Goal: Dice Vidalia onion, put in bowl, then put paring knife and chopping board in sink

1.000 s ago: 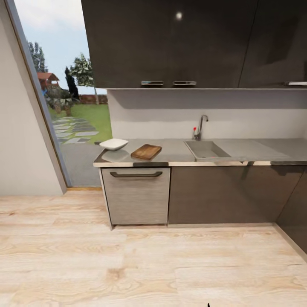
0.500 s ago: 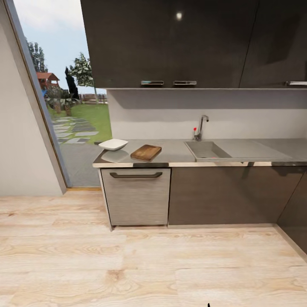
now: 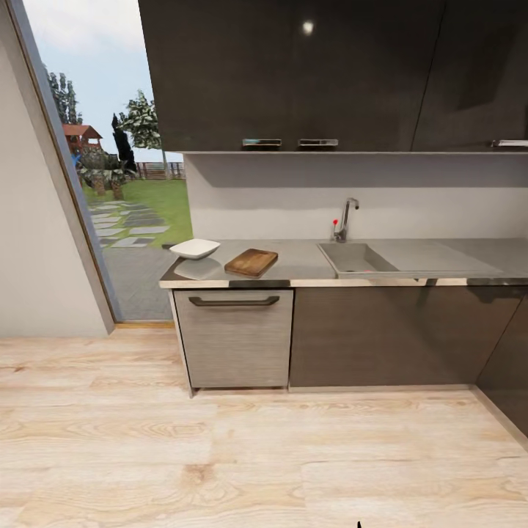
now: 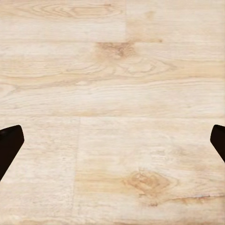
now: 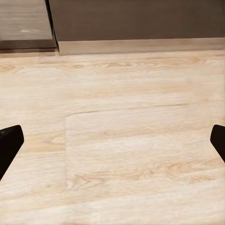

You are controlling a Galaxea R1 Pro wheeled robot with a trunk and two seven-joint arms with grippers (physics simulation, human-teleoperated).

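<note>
Domestic kitchen. A grey worktop [image 3: 308, 258] with a metal front edge runs above dark base cabinets [image 3: 381, 334] and a grey appliance front with a bar handle [image 3: 233, 300]. Dark glossy wall cabinets [image 3: 293, 73] hang above a pale backsplash. A steel sink [image 3: 356, 258] with a chrome tap [image 3: 345, 218] is set into the worktop, with a wooden chopping board [image 3: 251, 261] and a white bowl [image 3: 195, 248] beside it. Light wood-plank floor [image 3: 220, 455]; a tall window [image 3: 110, 169] shows a garden.
</note>
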